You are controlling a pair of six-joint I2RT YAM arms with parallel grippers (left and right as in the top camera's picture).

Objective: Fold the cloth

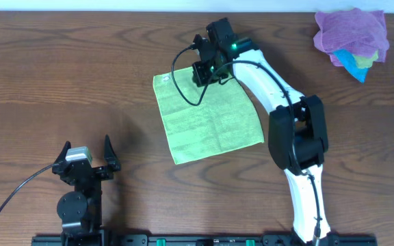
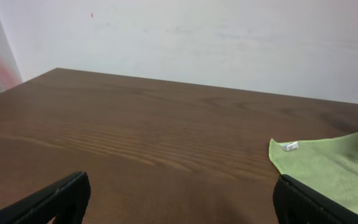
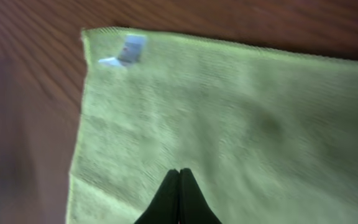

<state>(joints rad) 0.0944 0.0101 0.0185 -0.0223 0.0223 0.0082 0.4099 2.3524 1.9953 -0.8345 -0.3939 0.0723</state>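
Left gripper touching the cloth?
Apart. Overhead shows bare table between the left gripper and the cloth.

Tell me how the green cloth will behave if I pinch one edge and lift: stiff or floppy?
Probably floppy: the cloth lies flat with faint crease lines, so a lifted edge should drape and trail. Likely light; it looks thin against the table. Its fuzzy weave may drag rather than slide on the wood.
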